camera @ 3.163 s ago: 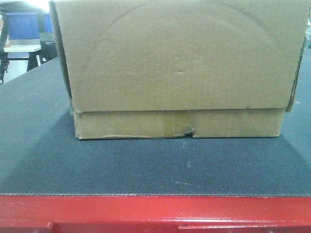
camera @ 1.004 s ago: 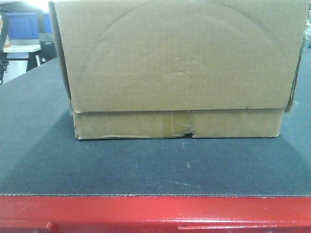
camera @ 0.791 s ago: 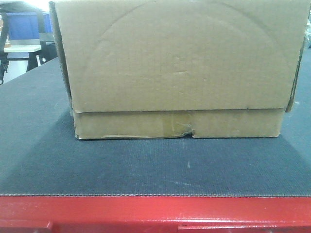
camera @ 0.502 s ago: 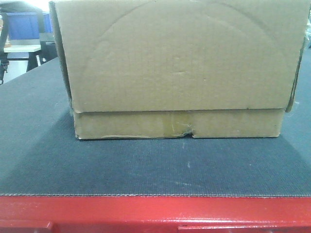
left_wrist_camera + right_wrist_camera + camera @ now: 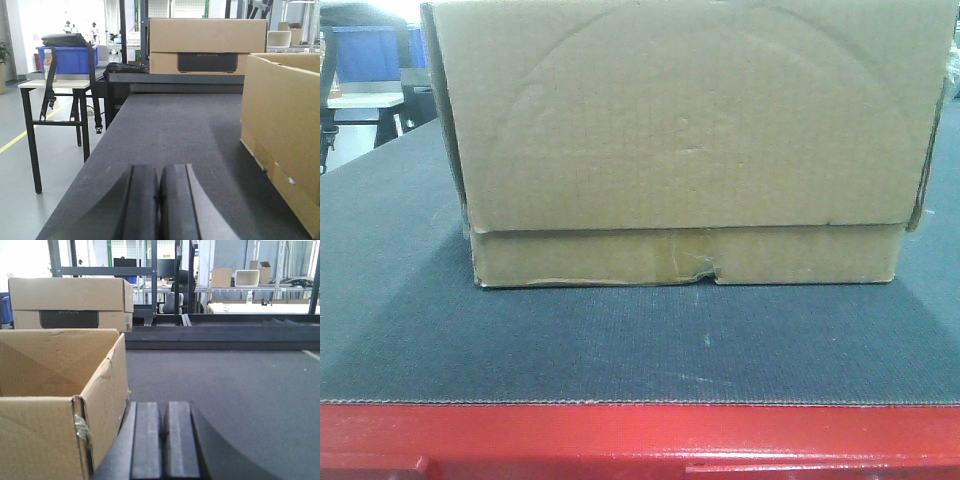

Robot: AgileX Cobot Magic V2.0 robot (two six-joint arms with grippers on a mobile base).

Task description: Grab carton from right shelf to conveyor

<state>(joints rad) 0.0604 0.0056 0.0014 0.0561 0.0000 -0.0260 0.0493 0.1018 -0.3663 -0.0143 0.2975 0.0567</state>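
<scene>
Nothing has moved since the earlier frames: I see the carton (image 5: 685, 140) sitting flat on the conveyor (image 5: 620, 340), well back from its red edge (image 5: 640, 440). From my left wrist view the left hand (image 5: 159, 210) is closed, pads pressed together, empty, low over the belt with the carton (image 5: 282, 130) to its right, apart. My right hand (image 5: 164, 445) is likewise shut on nothing, just beside the carton's torn corner (image 5: 82, 430). A second box (image 5: 207, 45) stands at the belt's far end, and a blue bin (image 5: 67, 59) rests on a side bench (image 5: 55, 84).
</scene>
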